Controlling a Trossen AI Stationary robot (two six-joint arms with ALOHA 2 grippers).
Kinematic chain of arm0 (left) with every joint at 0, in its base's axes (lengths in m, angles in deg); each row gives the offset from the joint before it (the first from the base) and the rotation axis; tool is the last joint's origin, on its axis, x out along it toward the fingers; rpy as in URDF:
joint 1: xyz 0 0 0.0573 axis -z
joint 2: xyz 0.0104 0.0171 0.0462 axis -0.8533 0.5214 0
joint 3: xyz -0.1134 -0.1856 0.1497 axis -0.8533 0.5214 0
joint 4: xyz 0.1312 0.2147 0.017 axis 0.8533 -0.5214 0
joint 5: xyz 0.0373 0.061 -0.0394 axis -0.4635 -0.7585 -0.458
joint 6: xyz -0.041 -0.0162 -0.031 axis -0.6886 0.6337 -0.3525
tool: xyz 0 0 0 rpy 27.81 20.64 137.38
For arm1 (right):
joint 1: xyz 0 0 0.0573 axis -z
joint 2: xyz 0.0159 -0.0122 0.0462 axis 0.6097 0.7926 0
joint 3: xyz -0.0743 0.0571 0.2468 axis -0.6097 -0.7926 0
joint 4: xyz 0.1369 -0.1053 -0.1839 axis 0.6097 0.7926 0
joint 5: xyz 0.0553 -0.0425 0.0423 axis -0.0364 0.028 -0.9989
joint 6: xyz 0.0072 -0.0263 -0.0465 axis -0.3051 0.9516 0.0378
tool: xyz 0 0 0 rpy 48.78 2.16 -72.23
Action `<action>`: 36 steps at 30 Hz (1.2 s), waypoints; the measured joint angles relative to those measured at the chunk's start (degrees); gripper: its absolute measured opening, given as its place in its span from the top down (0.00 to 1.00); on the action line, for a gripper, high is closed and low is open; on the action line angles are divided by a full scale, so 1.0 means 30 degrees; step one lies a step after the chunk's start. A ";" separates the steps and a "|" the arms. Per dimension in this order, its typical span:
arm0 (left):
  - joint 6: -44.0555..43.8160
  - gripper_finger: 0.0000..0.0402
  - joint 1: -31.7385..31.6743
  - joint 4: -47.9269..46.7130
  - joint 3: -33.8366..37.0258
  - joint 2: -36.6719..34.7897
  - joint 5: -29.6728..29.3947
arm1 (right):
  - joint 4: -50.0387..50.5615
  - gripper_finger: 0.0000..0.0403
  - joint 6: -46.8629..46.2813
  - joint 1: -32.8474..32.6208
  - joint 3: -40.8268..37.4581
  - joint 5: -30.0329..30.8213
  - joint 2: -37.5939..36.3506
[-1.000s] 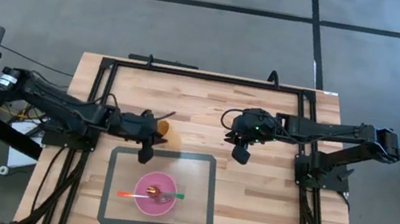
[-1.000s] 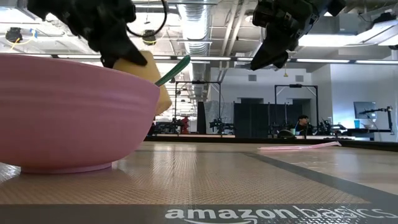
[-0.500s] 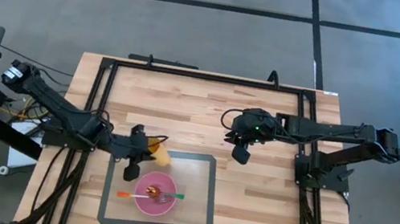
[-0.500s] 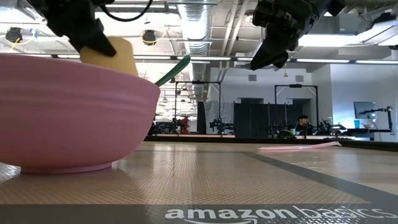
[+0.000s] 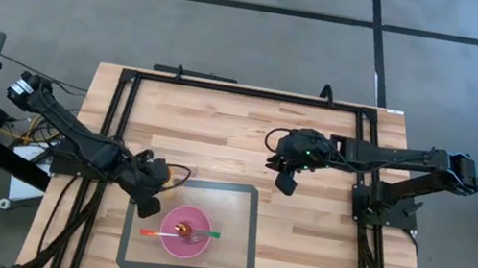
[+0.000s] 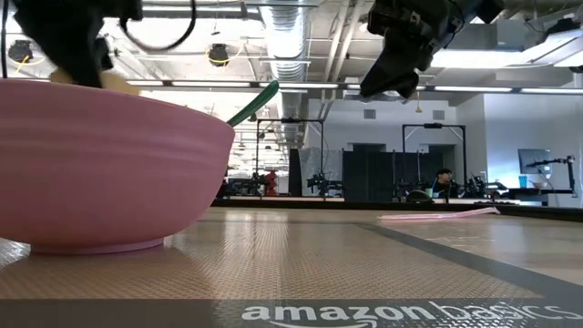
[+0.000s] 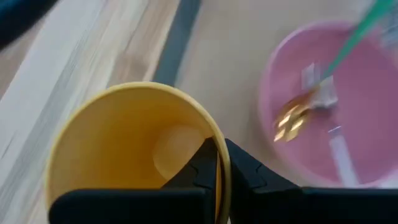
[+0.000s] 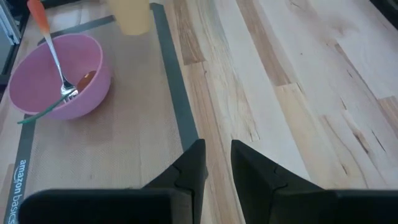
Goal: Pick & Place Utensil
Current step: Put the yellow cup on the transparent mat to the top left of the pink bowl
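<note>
Here we see the left gripper [image 7: 219, 163] pinching the rim of a yellow cup [image 7: 127, 146], one finger inside and one outside, at the mat's [image 5: 240, 214] far-left corner. The pink bowl [image 5: 186, 232] sits on the mat just right of it, holding two utensils [image 8: 57, 70], one orange-handled, one green-handled. The right gripper [image 5: 285, 183] hovers over bare wood beyond the mat's far-right corner, fingers slightly parted, holding nothing.

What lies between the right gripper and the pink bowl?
In the right wrist view, only bare wood and mat lie between the right gripper and the pink bowl; the yellow cup is off to one side.
</note>
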 joint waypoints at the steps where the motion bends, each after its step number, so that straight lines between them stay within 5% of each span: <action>1: -0.0384 0.97 0.0013 -0.0516 0.0007 0.0205 0.0046 | -0.0010 0.83 0.0000 0.0000 0.0000 0.0000 0.0005; 15: -0.1820 0.97 0.0133 -0.0734 -0.0110 0.3739 0.1484 | 0.0026 0.83 -0.0007 0.0000 0.0000 0.0000 0.0004; 22: -0.4393 0.94 0.0130 -0.0420 -0.0015 0.3188 0.1673 | 0.0026 0.83 -0.0007 0.0000 0.0000 0.0000 0.0007; 36: -0.4472 0.80 0.0100 -0.0210 0.0072 0.3132 0.3242 | -0.0003 0.83 -0.0007 0.0000 0.0000 0.0000 0.0000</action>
